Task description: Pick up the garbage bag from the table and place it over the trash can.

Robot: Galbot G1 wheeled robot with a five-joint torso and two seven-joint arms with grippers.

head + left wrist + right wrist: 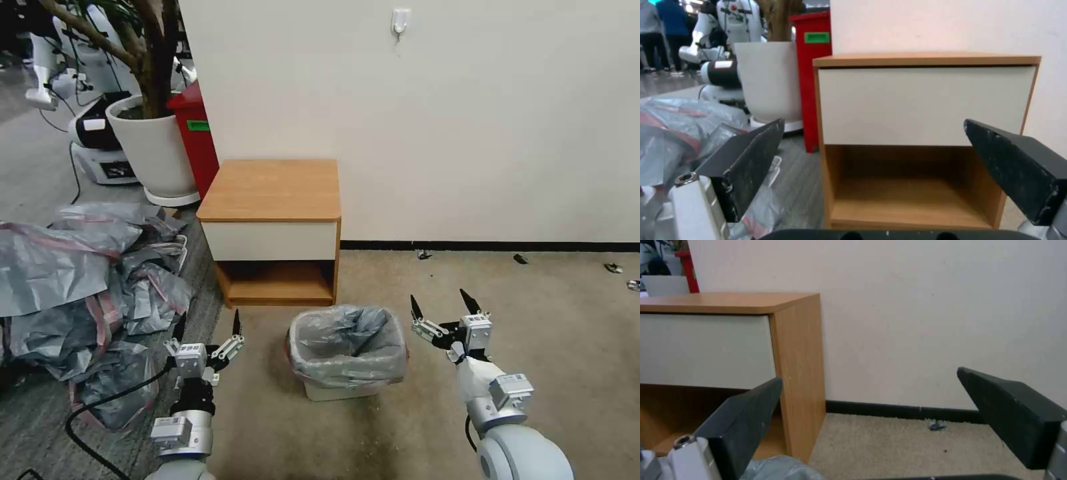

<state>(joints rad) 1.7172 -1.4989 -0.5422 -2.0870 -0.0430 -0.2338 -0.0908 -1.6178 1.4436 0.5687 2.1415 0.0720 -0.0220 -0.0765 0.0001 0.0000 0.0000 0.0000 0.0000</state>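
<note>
One garbage bag (348,343) lining one trash can (340,390), mouth opening upward; left end effector (208,328) and right end effector (443,307) hovering beside, both gaping wide, holding nothing.

Plain cream wall (467,120) with black skirting (487,246) and one white hook (399,20). Beige carpet (547,320) carries scattered debris. Grey flooring (33,173) lies left, beyond the potted tree (155,143).

Two robot arms end in silver-grey cylindrical wrist joints with white blocks bearing small labels. The left gripper (207,325) and right gripper (443,303) carry tapered, scuffed black fingers (746,163) on white metal linkages. A black cable (100,403) trails from the left arm.
</note>
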